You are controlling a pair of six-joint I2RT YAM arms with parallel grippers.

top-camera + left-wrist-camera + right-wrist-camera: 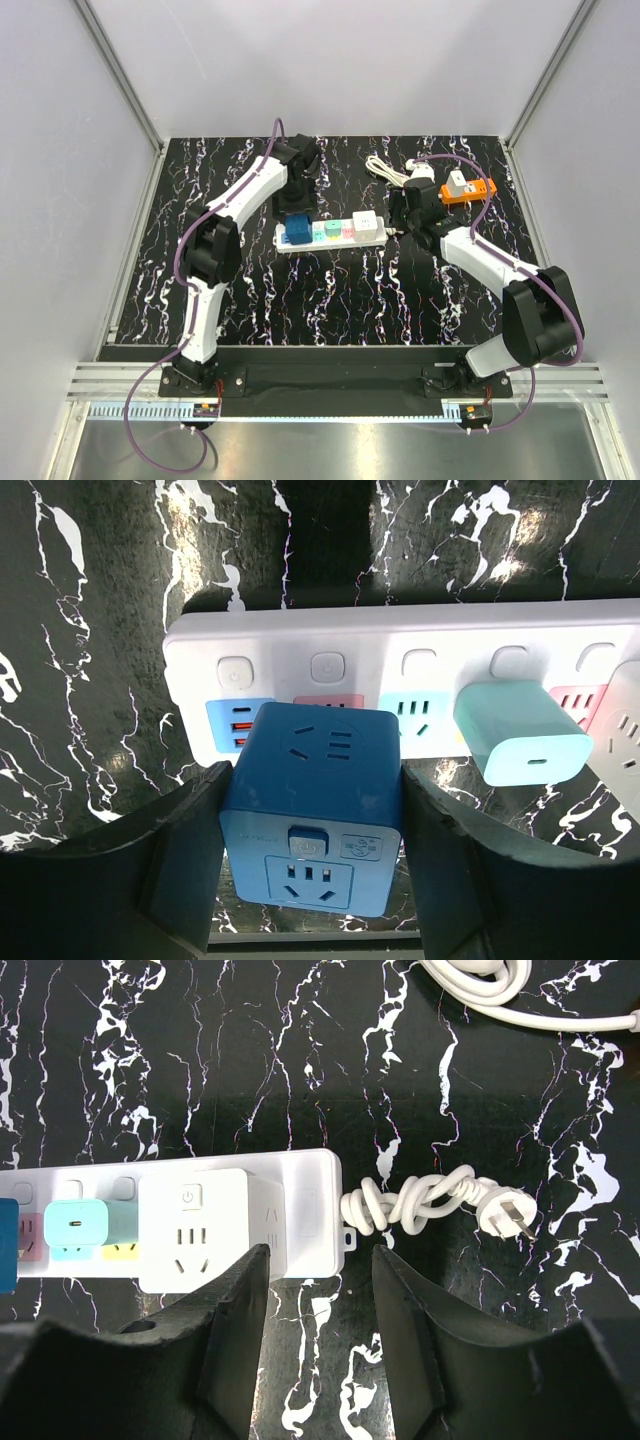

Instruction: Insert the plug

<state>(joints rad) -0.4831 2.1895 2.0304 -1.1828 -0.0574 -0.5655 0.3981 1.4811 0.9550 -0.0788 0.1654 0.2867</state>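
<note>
My left pincer [312,825] is clamped on a blue cube adapter [318,755], with one dark finger pressed against each side of it. Just beyond the fingertips lies the white power strip [420,635], and the cube stands over its pink socket. This wrist view hides the face of the cube that meets the strip, so I cannot tell whether its prongs are seated. To the right of this pincer a mint-green charger [520,735] sits in the strip, and next to it a white adapter [625,730] is cut off by the frame edge.

My right pincer [320,1290] is spread apart and holds nothing; it hovers at the strip's far end. This wrist view shows the strip's own cord, a knotted cord bundle [410,1200] ahead of the right finger that ends in a pronged plug [505,1220]. A loose white cable [480,980] lies well ahead.

Only the overhead view shows an orange power strip [480,190] beyond this pincer and to its right. A white block [457,183] on it is too small to identify
</note>
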